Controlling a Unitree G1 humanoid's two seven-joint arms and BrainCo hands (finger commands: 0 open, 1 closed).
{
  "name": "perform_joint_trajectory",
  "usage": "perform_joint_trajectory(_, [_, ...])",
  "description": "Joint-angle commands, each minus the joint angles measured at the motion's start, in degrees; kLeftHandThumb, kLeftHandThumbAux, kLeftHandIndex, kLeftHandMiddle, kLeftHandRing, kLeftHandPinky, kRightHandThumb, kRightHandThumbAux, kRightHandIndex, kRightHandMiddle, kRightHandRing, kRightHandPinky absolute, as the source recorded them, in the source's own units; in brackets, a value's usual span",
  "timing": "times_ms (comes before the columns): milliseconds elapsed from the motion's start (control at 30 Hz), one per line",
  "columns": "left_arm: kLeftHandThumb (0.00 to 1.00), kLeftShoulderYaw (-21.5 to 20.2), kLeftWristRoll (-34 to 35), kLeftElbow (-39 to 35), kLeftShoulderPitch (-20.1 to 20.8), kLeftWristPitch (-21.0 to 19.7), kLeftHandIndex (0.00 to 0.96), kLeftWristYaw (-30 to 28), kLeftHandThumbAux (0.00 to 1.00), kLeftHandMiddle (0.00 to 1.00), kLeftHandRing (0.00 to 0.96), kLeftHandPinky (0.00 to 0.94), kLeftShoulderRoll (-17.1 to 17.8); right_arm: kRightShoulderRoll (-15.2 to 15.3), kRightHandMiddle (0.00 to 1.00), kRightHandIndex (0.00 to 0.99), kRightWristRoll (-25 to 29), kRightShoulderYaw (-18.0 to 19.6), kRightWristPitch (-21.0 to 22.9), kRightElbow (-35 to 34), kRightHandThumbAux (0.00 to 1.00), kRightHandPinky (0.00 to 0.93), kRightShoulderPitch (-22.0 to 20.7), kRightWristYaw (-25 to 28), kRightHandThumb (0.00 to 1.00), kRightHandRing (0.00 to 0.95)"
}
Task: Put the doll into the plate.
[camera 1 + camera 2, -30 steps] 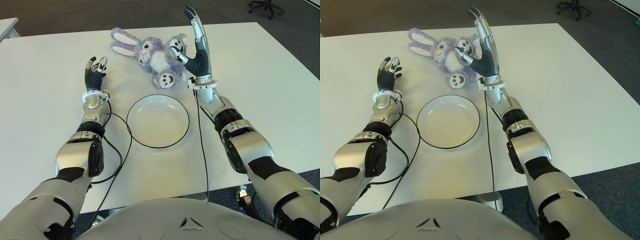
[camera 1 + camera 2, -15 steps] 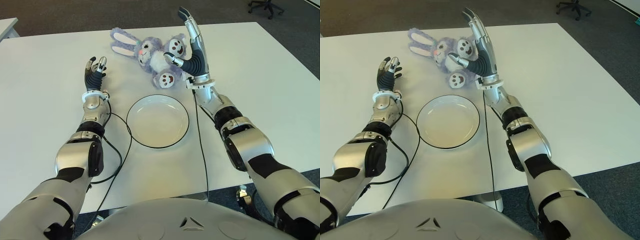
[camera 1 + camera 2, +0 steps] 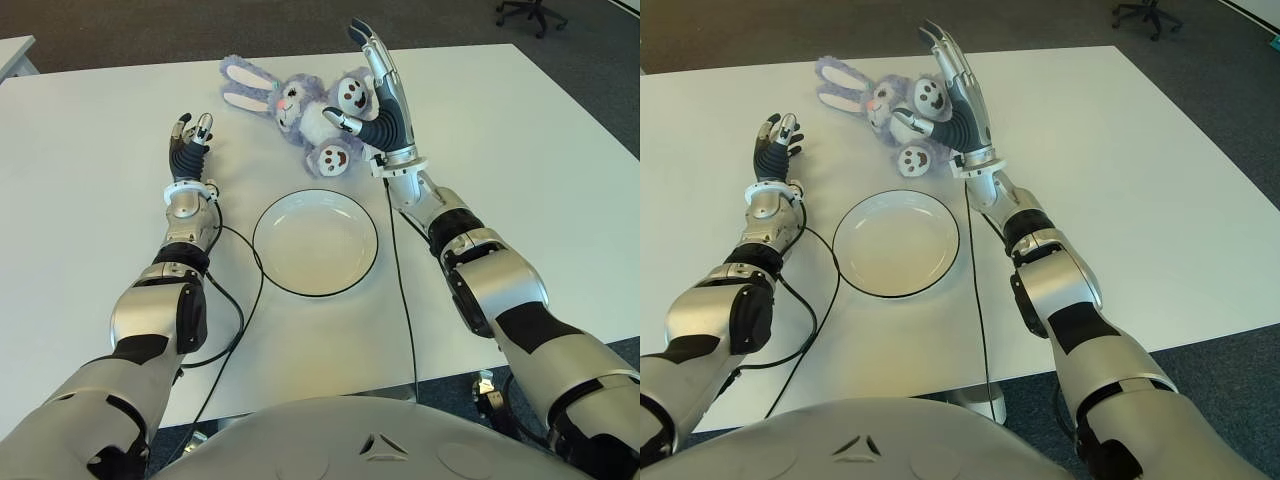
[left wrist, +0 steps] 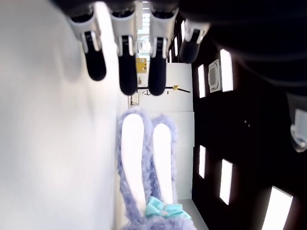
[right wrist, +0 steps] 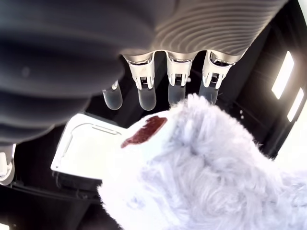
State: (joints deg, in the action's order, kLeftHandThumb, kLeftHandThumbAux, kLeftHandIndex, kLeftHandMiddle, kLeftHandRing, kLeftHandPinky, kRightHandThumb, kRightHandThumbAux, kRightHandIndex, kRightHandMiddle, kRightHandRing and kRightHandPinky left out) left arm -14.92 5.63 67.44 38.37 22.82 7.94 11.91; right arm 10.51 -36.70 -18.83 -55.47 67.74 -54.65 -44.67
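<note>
Right hand (image 3: 375,95) against the doll (image 3: 305,105), fingers spread, nothing gripped.
The doll lies on the table (image 3: 90,230) just beyond the plate (image 3: 315,242); a cable (image 3: 400,290) trails right of it; left hand (image 3: 188,145) idles open, far left.

A white table (image 3: 80,200) carries a purple bunny doll (image 3: 300,110) and an empty plate (image 3: 315,242).
</note>
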Motion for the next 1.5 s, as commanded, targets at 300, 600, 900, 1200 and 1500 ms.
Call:
perform_joint_trajectory(300, [0.000,0.3,-0.2,3.0,-5.0,-3.1,0.124,-0.1,0.399,0.259,0.251,0.191,-1.9,-0.8,0.000,0.000,-0.1,-0.9,2.8,1.9,0.383,0.055,-1.3,0.1,0.191,0.000])
perform_joint_trajectory(600, [0.000,0.3,-0.2,2.8,-5.2,-2.9,0.119,-0.3,0.398,0.255,0.242,0.148,-1.9,-1.2,0.000,0.000,0.2,-1.1,4.0,2.7,0.360,0.062,-1.7,0.8,0.154,0.002])
perform_joint_trajectory(900, [0.000,0.7,-0.5,2.5,-5.5,-3.0,0.119,0.0,0.387,0.256,0.226,0.100,-1.9,-1.7,0.000,0.000,1.3,-0.7,5.2,3.8,0.351,0.045,-2.0,3.4,0.140,0.000])
perform_joint_trajectory(1200, [0.000,0.9,-0.9,2.4,-5.4,-3.3,0.125,0.5,0.378,0.265,0.231,0.096,-1.9,-2.0,0.000,0.000,1.9,-0.5,6.9,4.2,0.346,0.047,-2.0,5.5,0.143,0.000])
perform_joint_trajectory(1500, [0.000,1.0,-1.2,1.9,-5.6,-3.5,0.118,1.0,0.371,0.267,0.227,0.075,-2.0,-2.5,0.000,0.000,2.9,0.2,8.7,4.7,0.355,0.094,-1.9,8.0,0.167,0.015])
